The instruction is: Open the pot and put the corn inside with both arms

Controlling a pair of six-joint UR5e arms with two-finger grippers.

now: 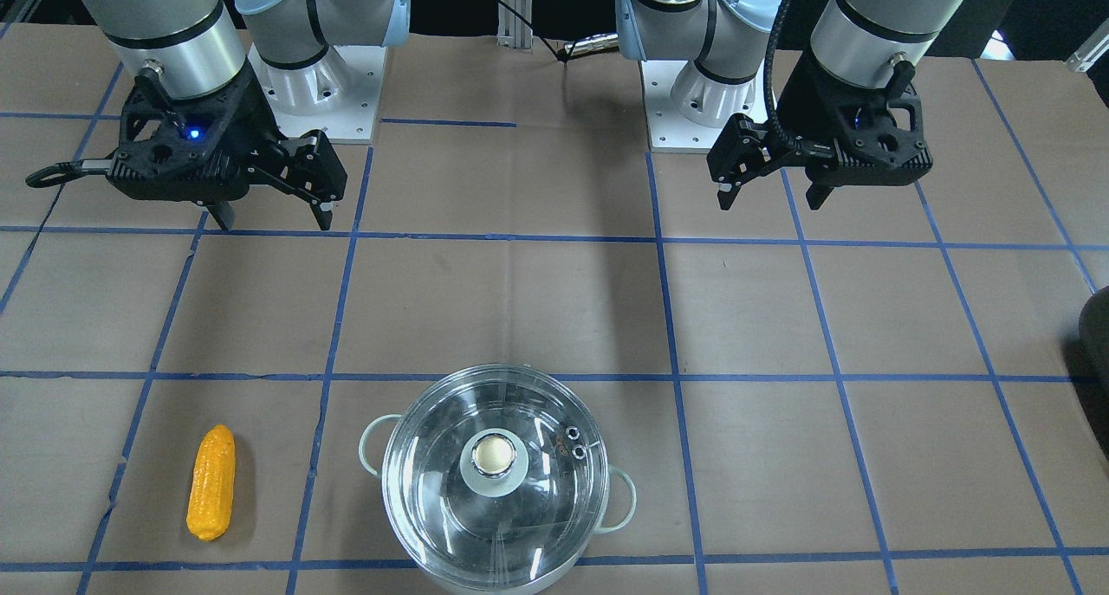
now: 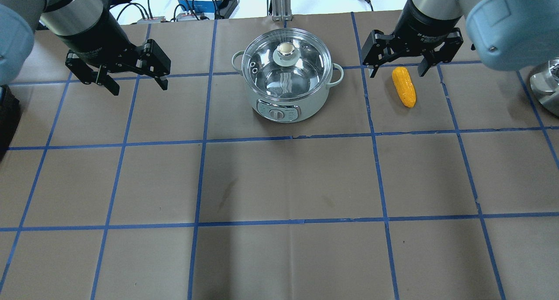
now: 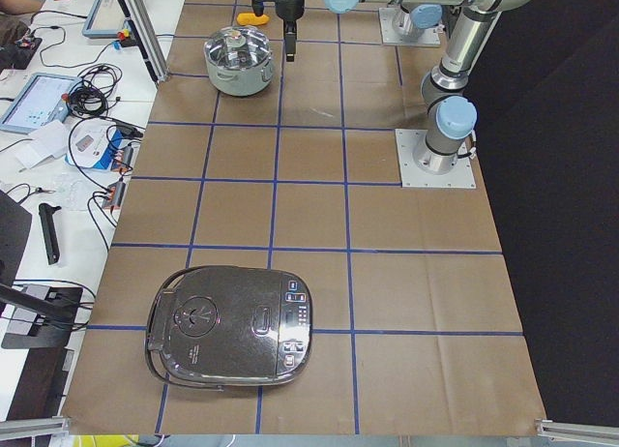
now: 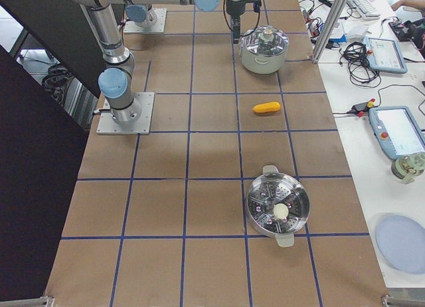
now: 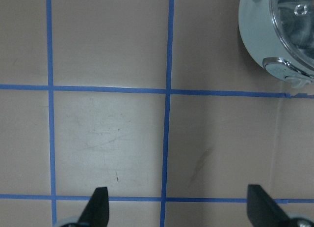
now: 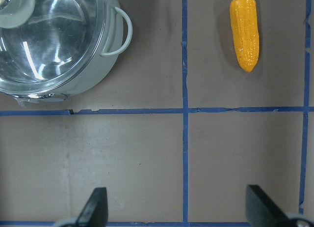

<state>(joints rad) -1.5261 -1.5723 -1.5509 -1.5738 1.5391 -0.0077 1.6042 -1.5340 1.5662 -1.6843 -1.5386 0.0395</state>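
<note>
The pot [image 2: 284, 105] stands at the table's far side, its clear glass lid [image 2: 286, 66] with a round knob [image 1: 494, 456] resting on it. The corn [image 2: 404, 87] lies flat on the table beside the pot, on my right arm's side; it also shows in the front view [image 1: 212, 482]. My left gripper [image 2: 137, 86] hangs open and empty above the table, apart from the pot [image 5: 255, 45]. My right gripper [image 2: 397, 69] hangs open and empty above the table. In its wrist view the corn [image 6: 244, 31] and pot [image 6: 105, 65] lie ahead of the fingertips [image 6: 95, 207].
A dark rice cooker [image 3: 230, 336] sits at the table's end on my left. A steel steamer pot [image 4: 277, 208] sits toward the end on my right. Both arm bases [image 1: 321, 84] stand at the robot's side. Blue tape lines grid the brown table cover.
</note>
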